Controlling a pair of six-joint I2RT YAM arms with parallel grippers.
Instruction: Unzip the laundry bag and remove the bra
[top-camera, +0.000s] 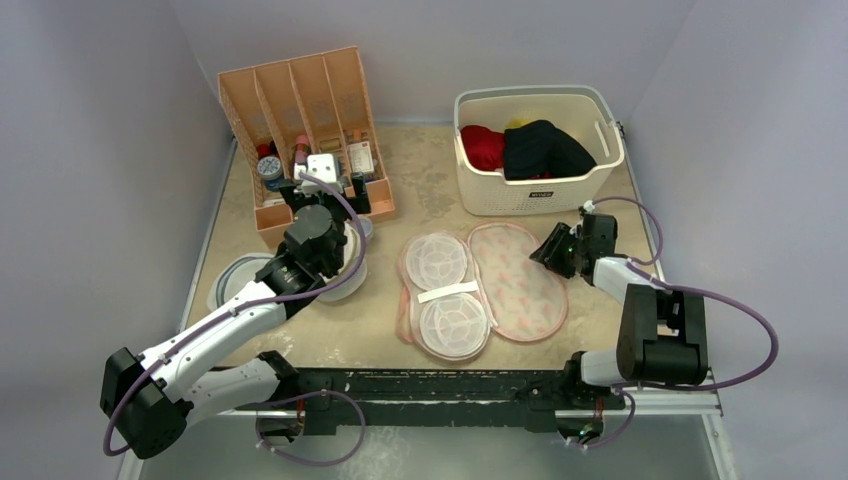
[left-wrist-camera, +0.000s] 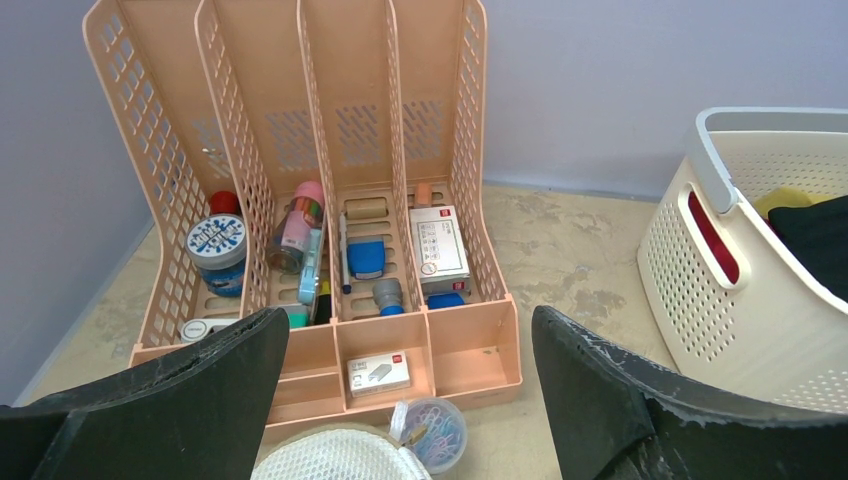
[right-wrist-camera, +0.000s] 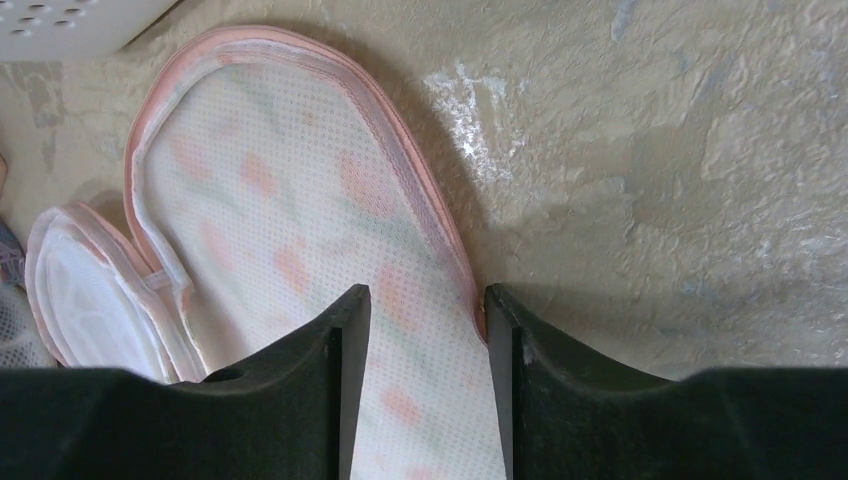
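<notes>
The laundry bag (top-camera: 480, 283) lies unzipped and spread open in the middle of the table. Its left half shows two white mesh domes (top-camera: 447, 295); its right half is the flower-print flap (top-camera: 520, 280). No bra shows inside it. A black garment that looks like the bra (top-camera: 545, 148) lies in the white basket (top-camera: 480, 190) at the back right. My right gripper (top-camera: 553, 250) is open and empty, hovering over the flap's pink right rim (right-wrist-camera: 455, 270), with the jaws straddling it (right-wrist-camera: 425, 292). My left gripper (top-camera: 322, 195) is open and empty, facing the organizer (left-wrist-camera: 410, 318).
A peach desk organizer (top-camera: 300, 140) full of small items stands at the back left. A round white mesh bag (left-wrist-camera: 335, 455) and a tub of paper clips (left-wrist-camera: 432, 432) lie under my left gripper. A grey mesh disc (top-camera: 235, 275) lies further left. Red (top-camera: 482, 147) and yellow garments share the basket.
</notes>
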